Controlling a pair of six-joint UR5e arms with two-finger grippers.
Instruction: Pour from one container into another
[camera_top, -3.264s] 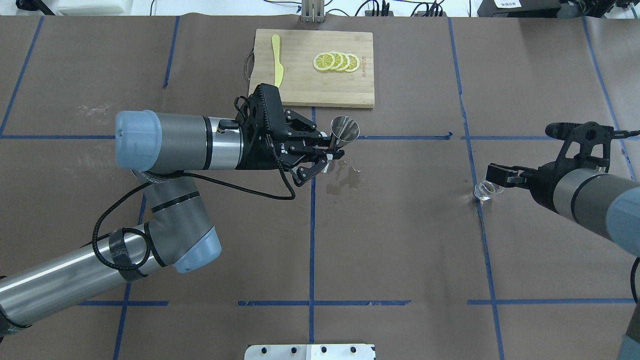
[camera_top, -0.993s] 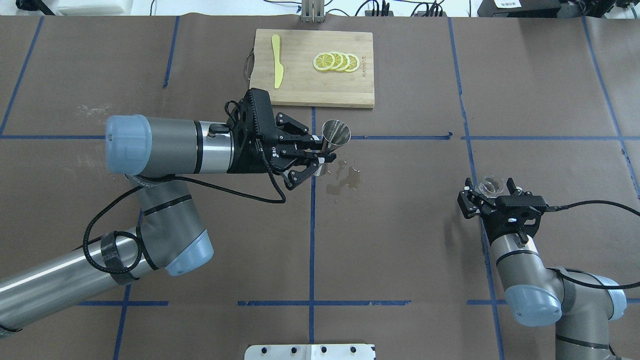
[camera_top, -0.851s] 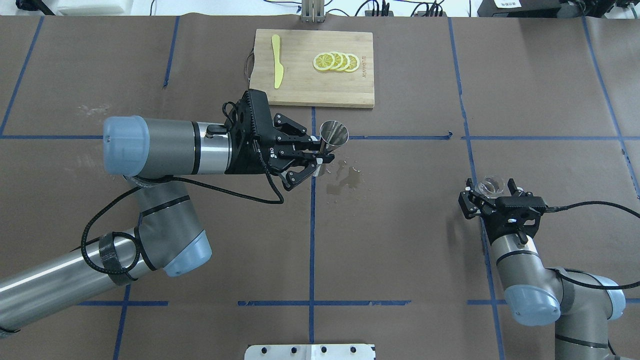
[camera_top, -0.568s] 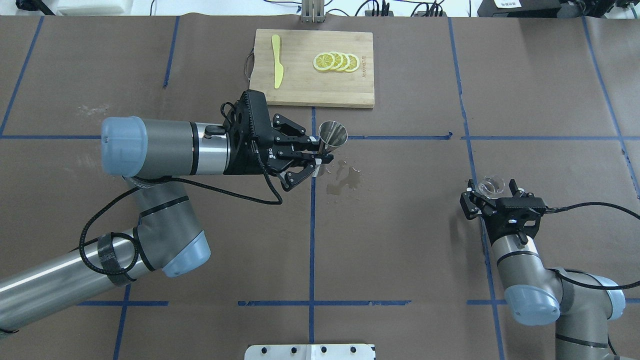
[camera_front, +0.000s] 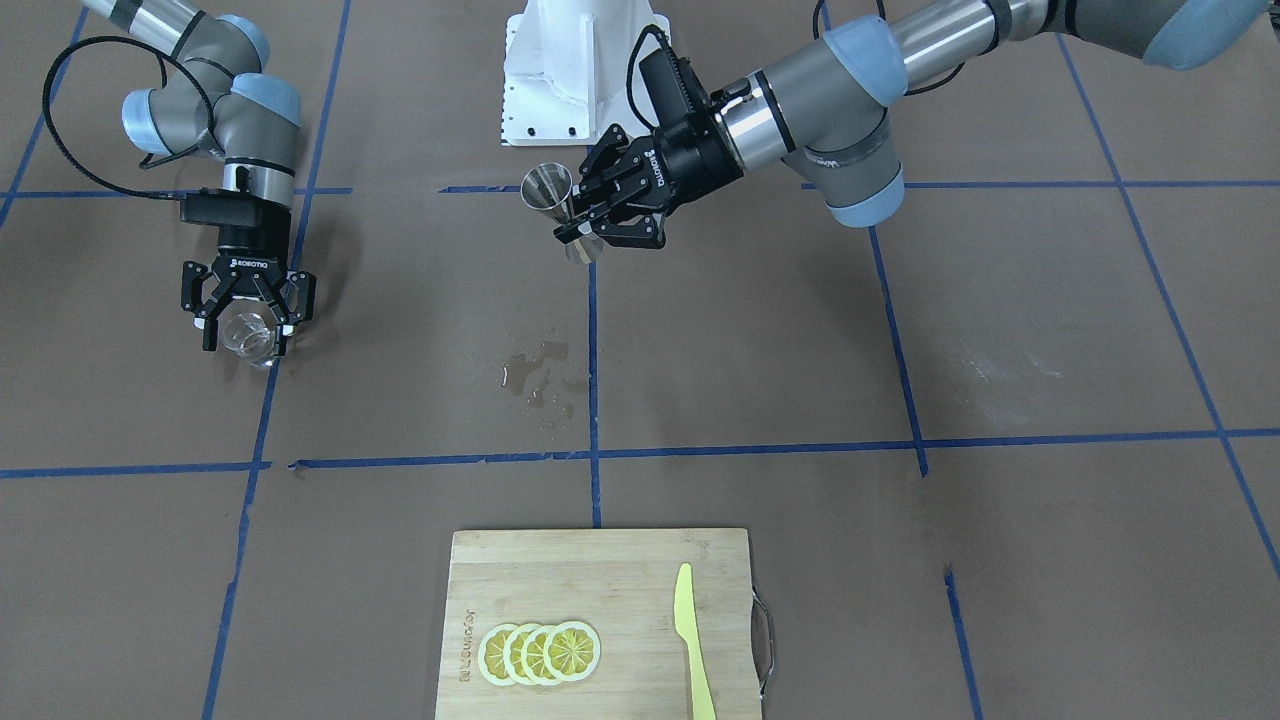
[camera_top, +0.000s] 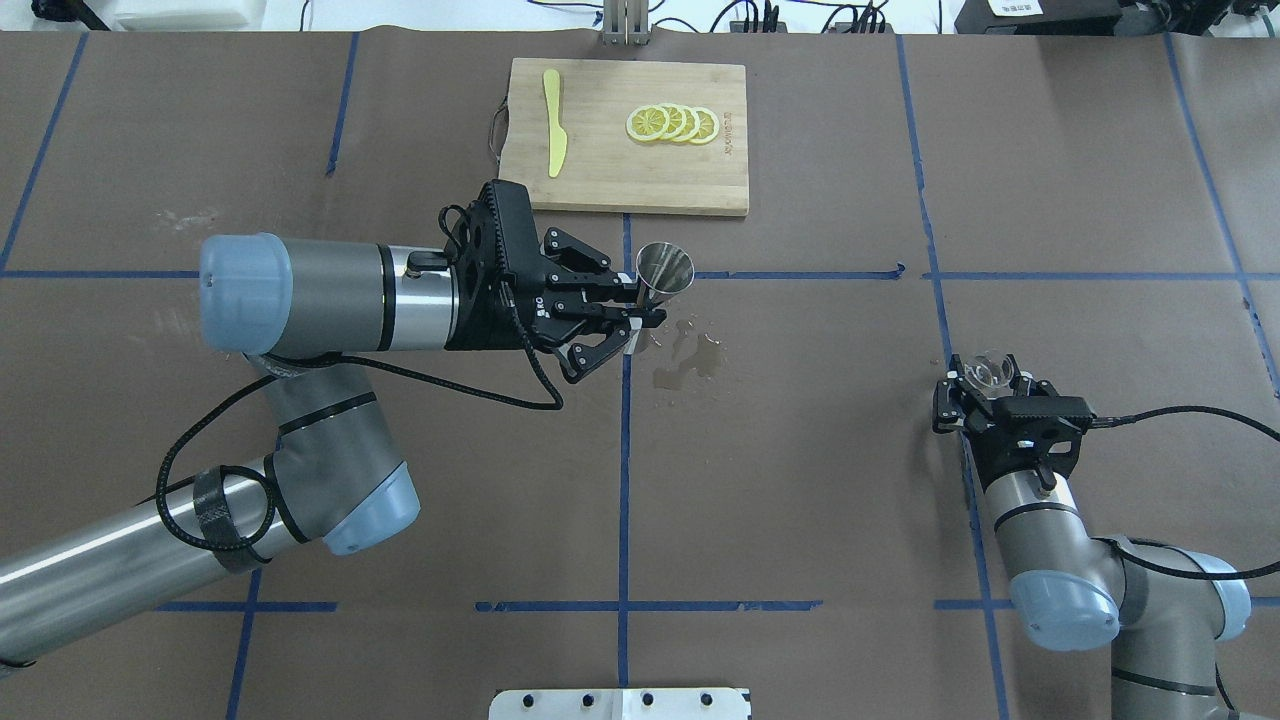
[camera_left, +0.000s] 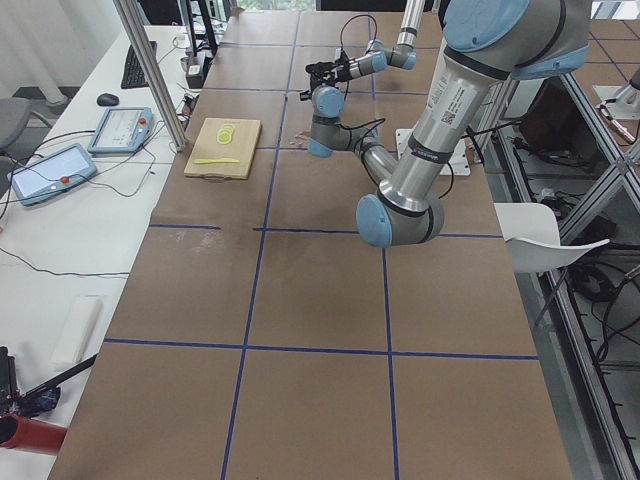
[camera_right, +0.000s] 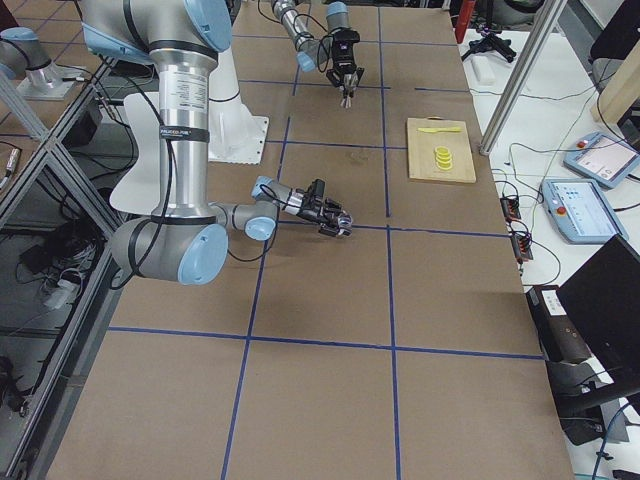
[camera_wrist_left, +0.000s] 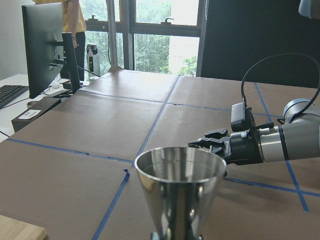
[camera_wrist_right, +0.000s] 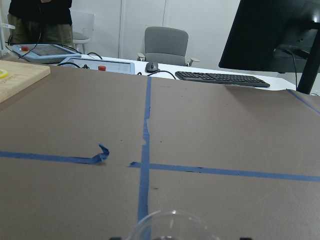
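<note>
A robotics lab: two robot arms work over a desk (camera_top: 800, 500) covered in brown paper gridded with blue tape (camera_top: 623, 450), beside side tables holding control tablets (camera_left: 120, 128), a monitor (camera_wrist_left: 42, 47), a keyboard (camera_wrist_right: 222, 77), cables and an office chair (camera_wrist_right: 165, 42).

overhead and front views facing across one table (camera_top: 800, 500), wrist cameras close in

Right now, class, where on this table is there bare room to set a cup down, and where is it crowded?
Bare: the brown paper between the wet spill and the small clear glass tumbler in the right claw. Crowded: around the shiny hourglass steel jigger in the left claw, beside the wooden cutting board.
</note>
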